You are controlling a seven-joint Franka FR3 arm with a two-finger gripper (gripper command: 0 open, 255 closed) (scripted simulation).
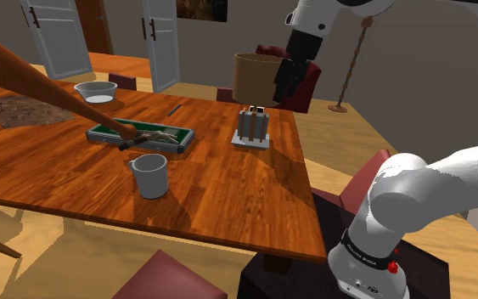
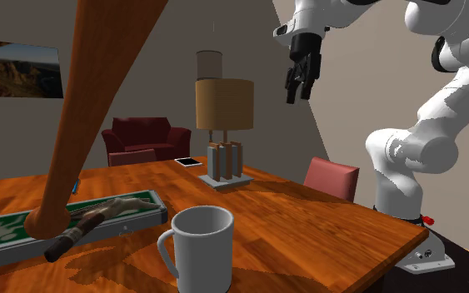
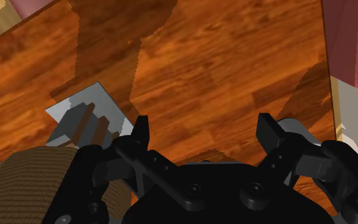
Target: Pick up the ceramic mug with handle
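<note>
On the wooden table (image 1: 228, 183), toward its near edge in the shoulder view, stands the mug (image 1: 150, 176): plain pale grey, upright, mouth up, w/ handle toward that view's left. It sits just in front of a long green tray (image 1: 141, 137) w/ a grey rim, close to it but not touching. In the second exterior view the mug (image 2: 201, 247) is nearest the camera, handle on that view's left, tray (image 2: 99, 218) behind it.

Gripper (image 1: 289, 85) hangs high over the table's far right part, beside a table lamp with a base of upright blocks on a grey plate, and well apart from the mug. In the wrist view the gripper (image 3: 204, 127) has both fingers (image 3: 140, 130) spread wide, only bare table wood btwn them, holding nothing; the lamp (image 3: 85, 118) lies just beside one finger.

A thick brown pole (image 1: 42, 85) slants across the table, its dark end resting in the tray. A white bowl (image 1: 96, 91) stands further back. A brown lampshade (image 1: 256, 78) is on top of the upright blocks.
</note>
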